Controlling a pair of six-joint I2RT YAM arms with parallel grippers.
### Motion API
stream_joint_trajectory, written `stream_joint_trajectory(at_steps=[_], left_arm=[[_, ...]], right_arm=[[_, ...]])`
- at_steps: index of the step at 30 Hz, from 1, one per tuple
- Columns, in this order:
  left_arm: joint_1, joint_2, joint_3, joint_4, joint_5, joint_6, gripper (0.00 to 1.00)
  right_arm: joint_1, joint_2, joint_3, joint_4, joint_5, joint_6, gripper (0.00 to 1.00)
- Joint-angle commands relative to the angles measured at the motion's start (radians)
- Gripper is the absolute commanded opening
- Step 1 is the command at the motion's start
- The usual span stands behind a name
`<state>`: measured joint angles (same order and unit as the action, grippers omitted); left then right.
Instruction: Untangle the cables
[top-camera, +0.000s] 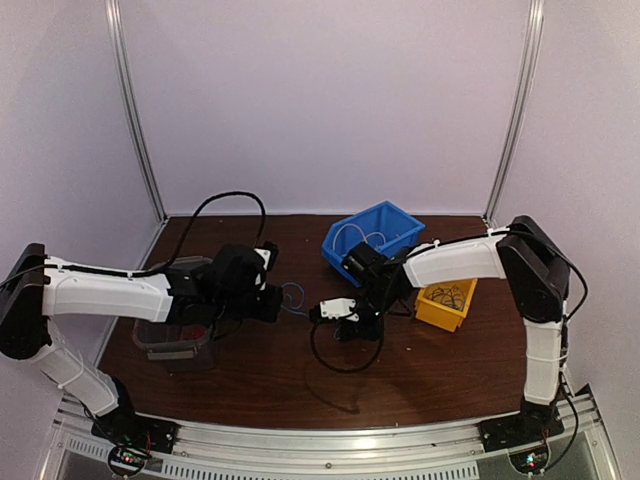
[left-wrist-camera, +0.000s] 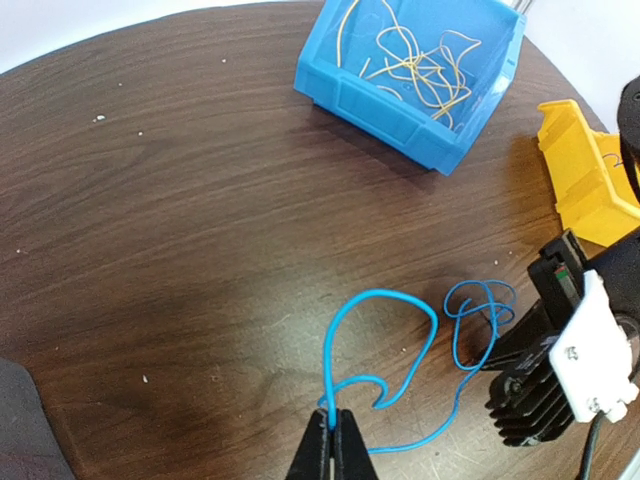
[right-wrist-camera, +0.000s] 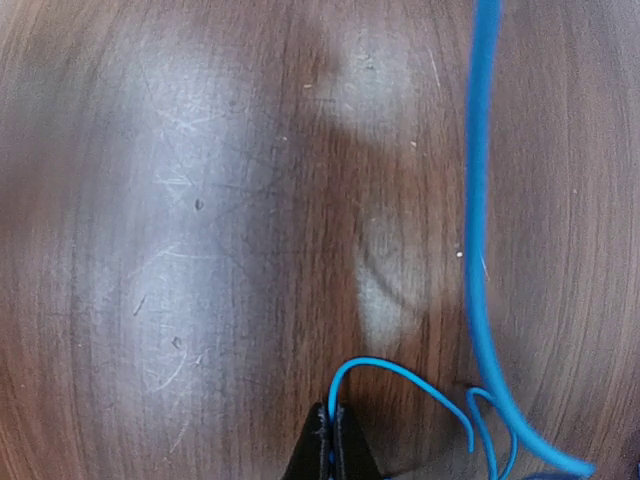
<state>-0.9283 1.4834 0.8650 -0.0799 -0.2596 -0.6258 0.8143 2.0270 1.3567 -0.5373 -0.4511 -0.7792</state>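
A thin blue cable loops and curls over the brown table between my two grippers; it shows faintly in the top view. My left gripper is shut on one end of it, well above the table. My right gripper is shut on another part of the same blue cable, just right of the left one. Several yellow-orange and white cables lie in the blue bin. Red cables are faintly in view.
The blue bin stands at the back centre. A yellow bin holding dark wires is to its right, also in the left wrist view. A dark grey bin sits under the left arm. A black arm cable loops near centre.
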Motion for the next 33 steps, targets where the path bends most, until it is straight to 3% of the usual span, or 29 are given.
stream_joint_trajectory(at_steps=[1,5,8,13,24,29,33], left_arm=[[0.042,-0.002,0.028,0.022,0.000,0.038,0.00],[0.105,0.004,0.055,0.021,0.009,0.087,0.00],[0.141,0.026,0.080,0.021,0.008,0.119,0.00],[0.158,0.097,0.144,0.021,0.044,0.117,0.00],[0.157,0.180,0.236,0.014,0.097,0.107,0.00],[0.093,0.199,0.265,0.151,0.227,0.160,0.00],[-0.001,0.278,0.428,0.170,0.221,0.210,0.00]], right_arm=[[0.008,-0.142,-0.023,-0.090,-0.039,0.029,0.00],[-0.005,-0.419,-0.092,-0.267,-0.149,-0.016,0.00],[-0.048,-0.597,-0.126,-0.352,-0.143,-0.010,0.00],[-0.264,-0.764,-0.140,-0.464,-0.147,-0.061,0.00],[-0.919,-0.708,0.043,-0.773,-0.416,-0.388,0.00],[-1.019,-0.650,0.038,-0.733,-0.443,-0.380,0.00],[-1.018,-0.643,-0.027,-0.554,-0.457,-0.250,0.00]])
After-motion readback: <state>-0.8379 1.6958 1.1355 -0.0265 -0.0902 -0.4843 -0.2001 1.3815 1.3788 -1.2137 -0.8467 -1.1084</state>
